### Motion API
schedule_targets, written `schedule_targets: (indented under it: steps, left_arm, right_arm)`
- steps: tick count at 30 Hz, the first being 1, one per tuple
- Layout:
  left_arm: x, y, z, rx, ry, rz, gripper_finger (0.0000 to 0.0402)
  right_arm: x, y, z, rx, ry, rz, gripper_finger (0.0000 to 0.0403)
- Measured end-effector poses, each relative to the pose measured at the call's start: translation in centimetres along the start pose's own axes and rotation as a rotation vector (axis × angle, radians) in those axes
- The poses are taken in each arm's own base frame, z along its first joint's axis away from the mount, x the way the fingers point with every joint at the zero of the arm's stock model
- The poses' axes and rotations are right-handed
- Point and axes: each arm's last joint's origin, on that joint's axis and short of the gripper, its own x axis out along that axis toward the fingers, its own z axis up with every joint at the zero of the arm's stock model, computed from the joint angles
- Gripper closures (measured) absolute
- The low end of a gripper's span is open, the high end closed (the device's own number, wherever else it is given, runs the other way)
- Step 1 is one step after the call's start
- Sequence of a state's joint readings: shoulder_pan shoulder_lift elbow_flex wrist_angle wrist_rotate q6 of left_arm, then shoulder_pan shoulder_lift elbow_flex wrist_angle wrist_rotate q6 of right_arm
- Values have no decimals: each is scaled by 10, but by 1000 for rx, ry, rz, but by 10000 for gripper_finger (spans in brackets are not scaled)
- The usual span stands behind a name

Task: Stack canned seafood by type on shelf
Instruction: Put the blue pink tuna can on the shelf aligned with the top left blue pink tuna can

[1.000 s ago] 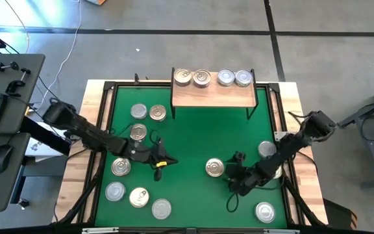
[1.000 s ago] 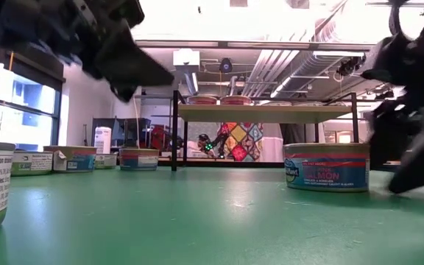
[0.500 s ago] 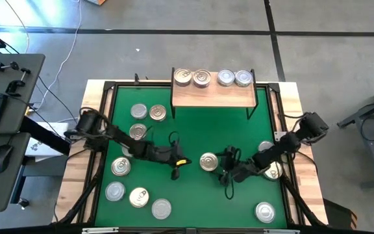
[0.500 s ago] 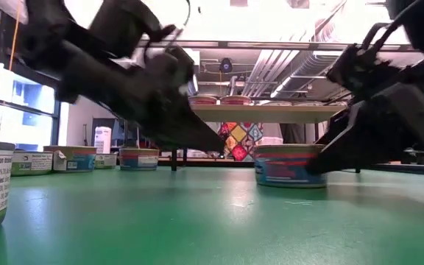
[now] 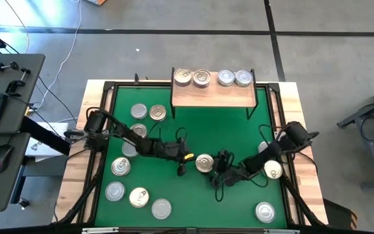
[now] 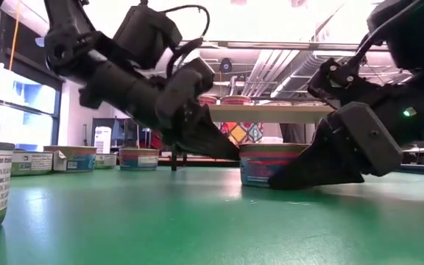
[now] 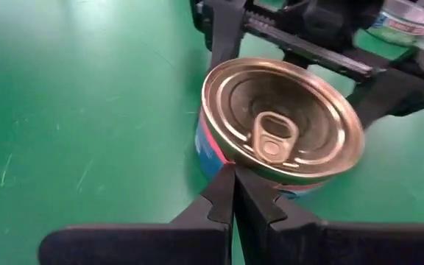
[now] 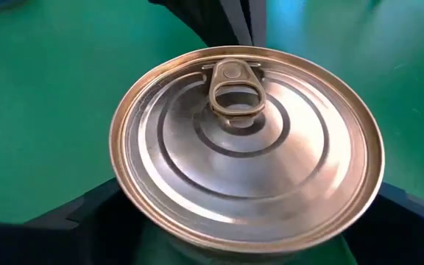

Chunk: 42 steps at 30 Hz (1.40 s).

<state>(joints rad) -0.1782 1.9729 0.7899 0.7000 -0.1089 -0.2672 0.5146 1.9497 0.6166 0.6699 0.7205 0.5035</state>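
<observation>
A gold-lidded tin (image 5: 204, 162) with a pull tab and a blue and red label stands on its base on the green mat, mid-table. My left gripper (image 7: 232, 184), shut, reaches it from the table's left. My right gripper (image 5: 214, 170) comes from the right with a finger on each side of the tin (image 8: 245, 140). The wooden shelf (image 5: 213, 95) stands at the far edge. It bears two gold-lidded tins (image 5: 192, 77) and two silver-lidded tins (image 5: 234, 78) along its back. My left gripper has its shut fingertips (image 7: 227, 193) against the tin's side wall (image 7: 210, 151), just under the rim, slanting down from the table's left. My right gripper pinches the tin's side wall between its two fingers (image 8: 87, 213), low and nearly level from the table's right. The tin's base (image 6: 271, 183) is on the mat.
More tins lie on the mat: several on the left (image 5: 138, 112) (image 5: 121, 167) (image 5: 139, 197) and some on the right (image 5: 273, 170) (image 5: 265, 211). The mat (image 5: 239, 127) between the shelf and the grippers is bare. A desk with keyboard and mouse stands beyond the left edge.
My left gripper has swung toward the table's right and come down to the mat, reaching the tin. My right gripper has moved toward the table's left, and the gold-lidded tin has slid with it along the mat toward the middle, staying upright.
</observation>
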Motion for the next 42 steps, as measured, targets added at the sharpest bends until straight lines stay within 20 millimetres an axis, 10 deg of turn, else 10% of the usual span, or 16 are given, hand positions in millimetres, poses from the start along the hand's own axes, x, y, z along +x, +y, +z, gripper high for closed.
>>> schedule_targets:
  steps: [10, 18, 30, 42]
  left_arm:
    - [-63, -22, 25, 78, 159, 240, 402]
    - [-139, -34, 71, 137, -1, 365, 402]
    - [-186, 54, 168, 233, -146, 433, 402]
    - [-163, 148, 163, 114, -34, 445, 402]
  right_arm:
    - [-34, 12, 46, 13, -105, -43, 51]
    - [-29, -42, 138, -116, -157, -136, 51]
    - [43, -180, 225, -48, -181, -139, 51]
    - [92, -208, 236, -34, -73, -124, 25]
